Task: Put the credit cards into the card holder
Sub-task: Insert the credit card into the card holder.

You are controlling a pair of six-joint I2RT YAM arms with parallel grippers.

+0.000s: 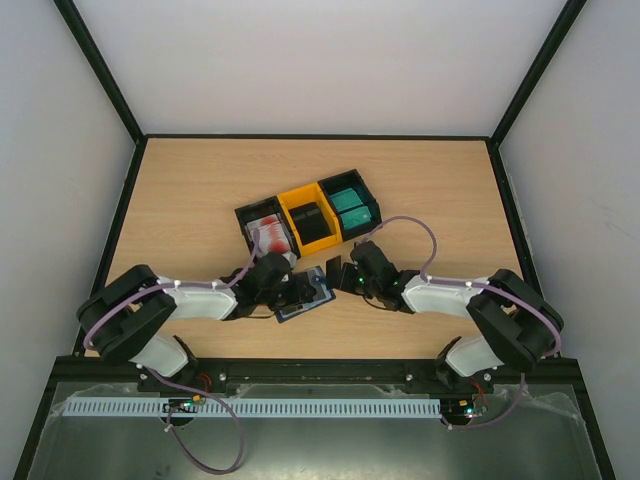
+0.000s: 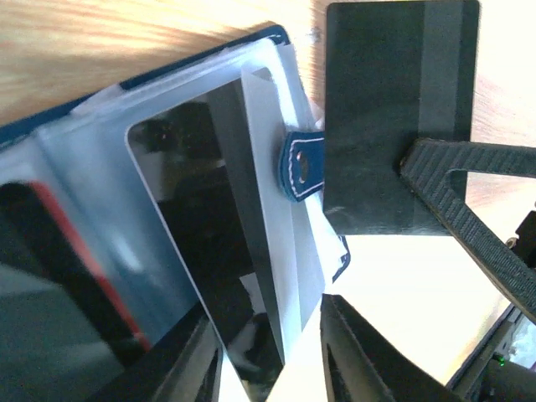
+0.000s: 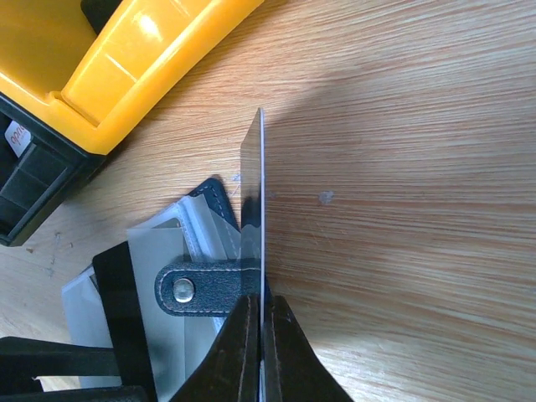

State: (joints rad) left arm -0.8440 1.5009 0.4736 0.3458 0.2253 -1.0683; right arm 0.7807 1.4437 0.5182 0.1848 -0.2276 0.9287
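The arms (image 1: 200,300) hide most of the open navy card holder (image 1: 312,294) on the counter (image 1: 200,200). Our right end effector (image 3: 260,352) pinches a black card (image 3: 254,184) upright by its snap tab (image 3: 197,289); of the left end effector (image 2: 272,368) we cannot tell the grip.

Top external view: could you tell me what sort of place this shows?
Probably a robot test cell: white walls in a black frame enclose a wooden table, with two arms bolted on.

Open card holder (image 1: 305,293), black card (image 3: 254,184) at its edge.
I see the navy holder lying open on the worktop (image 1: 200,200); the card stands on edge just beside its snap tab (image 3: 201,287), pinched in my right tool (image 3: 260,306).
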